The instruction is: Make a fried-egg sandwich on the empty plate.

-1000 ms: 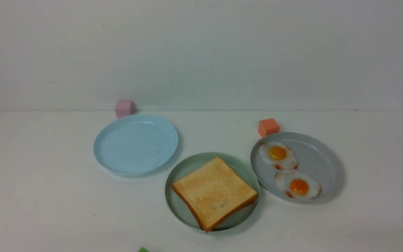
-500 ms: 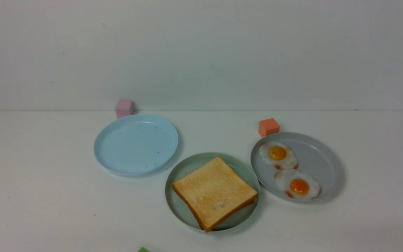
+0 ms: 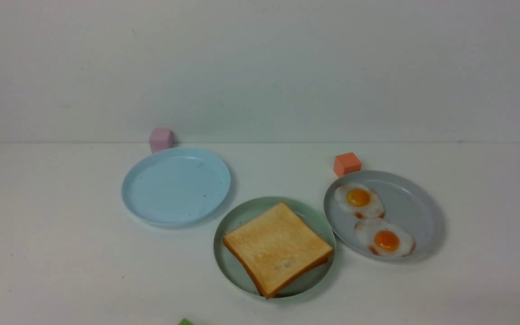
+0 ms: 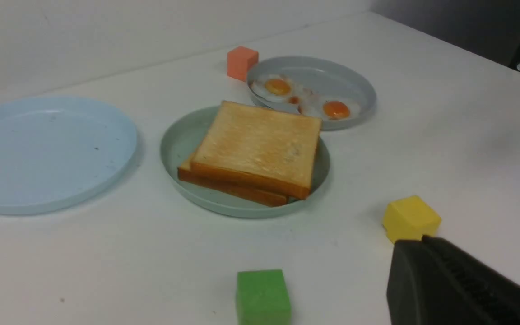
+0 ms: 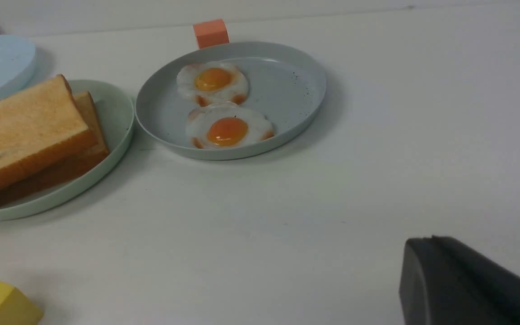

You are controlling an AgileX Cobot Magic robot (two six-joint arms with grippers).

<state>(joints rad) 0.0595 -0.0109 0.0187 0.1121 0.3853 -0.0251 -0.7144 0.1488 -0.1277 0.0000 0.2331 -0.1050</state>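
Two golden-brown toast slices lie stacked on the pale mint-green plate (image 3: 242, 212), the top slice (image 3: 278, 247) covering most of the lower slice (image 4: 224, 187). Whether anything lies between them does not show. Two fried eggs (image 3: 358, 198) (image 3: 385, 240) rest on the grey plate (image 3: 415, 207) to the right. My left gripper (image 4: 424, 238) is shut and holds nothing, well above the table close to a yellow cube (image 4: 410, 217). My right gripper (image 5: 432, 238) is also shut and holds nothing, over bare table short of the grey plate. Neither gripper shows in the front view.
A light blue plate (image 3: 174, 185) with nothing on it sits at the left. A pink cube (image 3: 160, 139) stands behind it and an orange cube (image 3: 346, 163) behind the grey plate. A green cube (image 4: 262, 295) sits near the table's front.
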